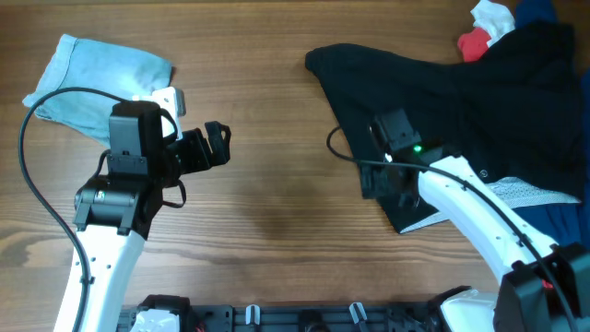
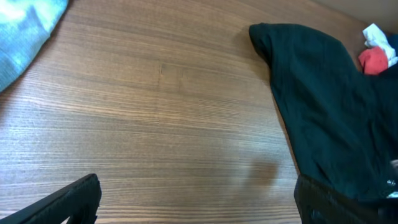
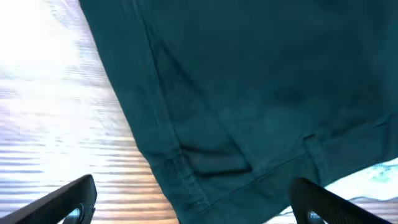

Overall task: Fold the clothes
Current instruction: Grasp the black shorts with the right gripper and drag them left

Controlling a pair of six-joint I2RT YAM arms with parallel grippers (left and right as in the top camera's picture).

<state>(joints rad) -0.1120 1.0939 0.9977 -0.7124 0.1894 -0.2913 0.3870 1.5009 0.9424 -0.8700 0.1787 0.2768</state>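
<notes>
The black shorts (image 1: 442, 92) lie spread on the right side of the table, with a pale grey speckled inner waistband (image 1: 530, 191) showing at their near edge. My right gripper (image 1: 381, 187) is open and hovers over the shorts' near left corner. In the right wrist view its fingers (image 3: 193, 205) straddle the hemmed edge of the black fabric (image 3: 249, 81) without touching it. My left gripper (image 1: 217, 143) is open and empty over bare wood left of centre. Its wrist view (image 2: 199, 202) shows the shorts (image 2: 323, 106) ahead on the right.
Light-blue denim shorts (image 1: 101, 78) lie at the back left, behind the left arm; they also show in the left wrist view (image 2: 25, 31). A red item (image 1: 473, 44) and a white item (image 1: 493, 17) sit at the back right. Blue cloth (image 1: 562, 221) lies at the right edge.
</notes>
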